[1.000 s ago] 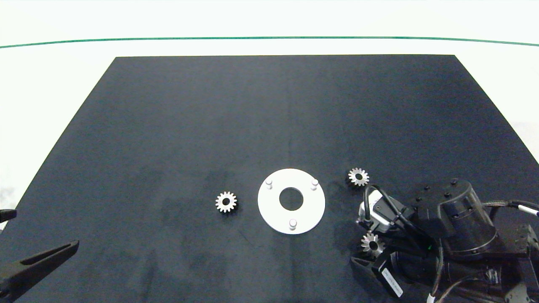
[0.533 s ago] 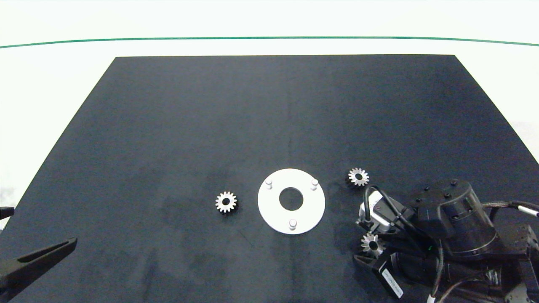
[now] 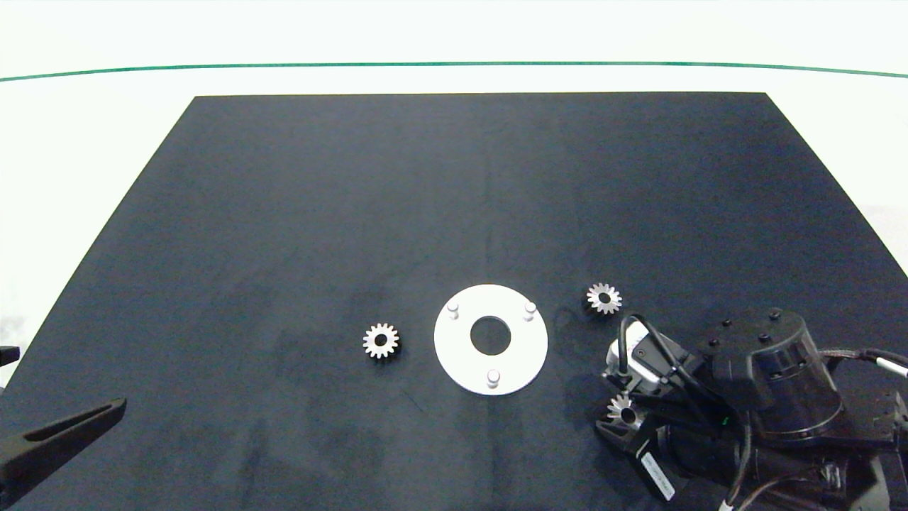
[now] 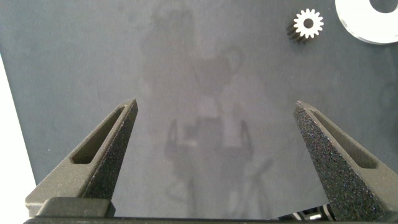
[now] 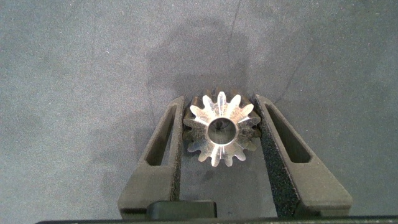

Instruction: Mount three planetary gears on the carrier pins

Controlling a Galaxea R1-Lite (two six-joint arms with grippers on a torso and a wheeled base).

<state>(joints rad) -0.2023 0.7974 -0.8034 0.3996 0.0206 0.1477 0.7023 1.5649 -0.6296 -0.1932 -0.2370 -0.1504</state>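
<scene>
While all three carrier pins (image 3: 494, 376) on the white disc (image 3: 454, 355) stand bare, nothing is installed; my right gripper (image 5: 221, 134) clasps one planetary gear (image 5: 221, 127) by its teeth; two gears (image 3: 381, 341) wait beside the disc; my left gripper (image 4: 221, 155) gapes idle, well apart.

A white table (image 3: 106, 128) carries a dark mat (image 3: 454, 199). On the mat lie a white disc (image 3: 525, 351) with three pegs, one gear (image 3: 381, 341) to its left, another gear (image 3: 604, 298) to its right, and a third gear (image 3: 624, 411) nearer the front right.
</scene>
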